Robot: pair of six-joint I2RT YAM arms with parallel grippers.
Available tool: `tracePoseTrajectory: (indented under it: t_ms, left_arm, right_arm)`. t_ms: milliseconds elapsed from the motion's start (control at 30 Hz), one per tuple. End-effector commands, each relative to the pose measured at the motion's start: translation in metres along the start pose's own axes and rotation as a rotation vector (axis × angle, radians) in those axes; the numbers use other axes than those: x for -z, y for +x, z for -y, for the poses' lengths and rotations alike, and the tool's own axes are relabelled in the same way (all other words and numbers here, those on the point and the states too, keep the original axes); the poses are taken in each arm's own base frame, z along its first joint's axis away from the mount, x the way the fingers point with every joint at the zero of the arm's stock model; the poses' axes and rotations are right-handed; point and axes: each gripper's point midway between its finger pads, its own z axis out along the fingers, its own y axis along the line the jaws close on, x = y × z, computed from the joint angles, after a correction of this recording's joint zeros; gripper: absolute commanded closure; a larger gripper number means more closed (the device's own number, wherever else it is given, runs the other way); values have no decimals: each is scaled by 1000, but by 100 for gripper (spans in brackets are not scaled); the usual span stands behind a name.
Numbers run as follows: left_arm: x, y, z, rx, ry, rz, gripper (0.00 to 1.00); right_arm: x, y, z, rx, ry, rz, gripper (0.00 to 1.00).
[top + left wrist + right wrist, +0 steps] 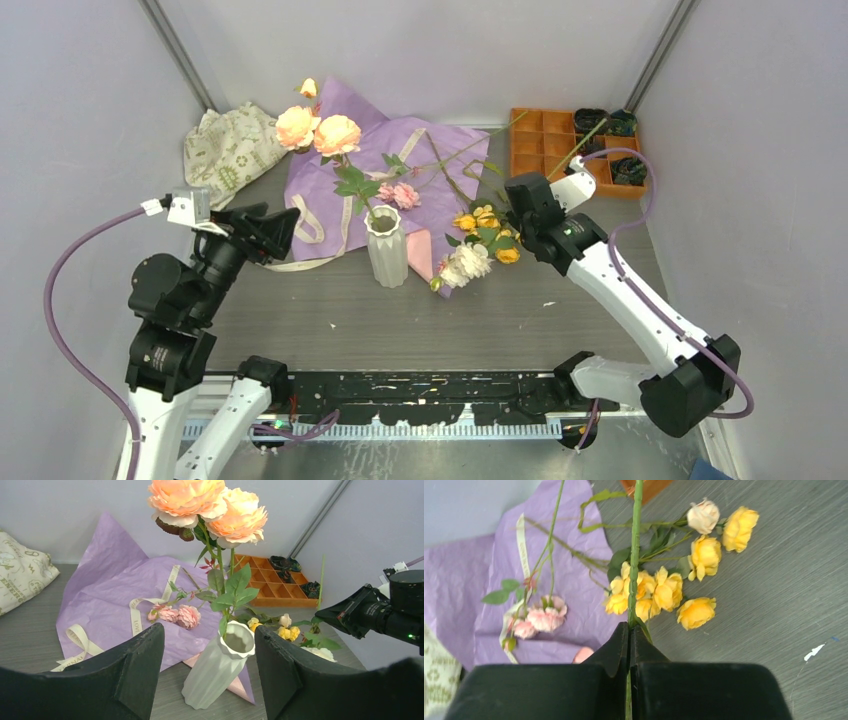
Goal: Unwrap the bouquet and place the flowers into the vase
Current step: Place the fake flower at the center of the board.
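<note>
Your right gripper (pixel 629 630) pinches a long stem (pixel 636 555) tight; lift fast and the yellow roses (pixel 664 590) may drag along. Your left gripper (pixel 209 630), spread wide and empty, could tip the vase (pixel 215 672) mid-table.

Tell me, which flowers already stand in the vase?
The two big peach roses, stems in the white vase; the pink ones lie on the purple paper, the yellow ones beside it.
</note>
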Motion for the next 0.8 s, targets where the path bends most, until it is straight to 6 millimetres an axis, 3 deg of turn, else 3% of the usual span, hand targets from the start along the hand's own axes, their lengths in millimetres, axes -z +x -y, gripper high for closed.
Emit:
tracePoseTrajectory:
  t_ms: [0, 67, 200, 300, 433, 500, 600, 767]
  left_arm:
    - [4, -17, 11, -1, 49, 65, 33]
    - [8, -19, 12, -12, 48, 68, 33]
    - [15, -23, 10, -35, 34, 81, 33]
    - [19, -23, 8, -45, 24, 84, 33]
    - [21, -22, 6, -51, 12, 80, 32]
    - [21, -22, 6, -49, 14, 79, 32]
    - [19, -21, 8, -38, 24, 73, 32]
    - [16, -17, 9, -25, 34, 58, 32]
  right_arm:
    - [-14, -29, -1, -186, 46, 197, 99]
    - [-24, -31, -7, -195, 57, 219, 91]
    - [-40, -29, -21, -127, 111, 211, 54]
    - [-44, -31, -36, -64, 94, 192, 37]
    - [-40, -34, -70, 166, -7, 122, 34]
    - [-37, -34, -77, 339, 5, 53, 34]
    - [-35, -26, -62, 595, 108, -74, 36]
    - [-37, -2, -16, 930, 223, -229, 40]
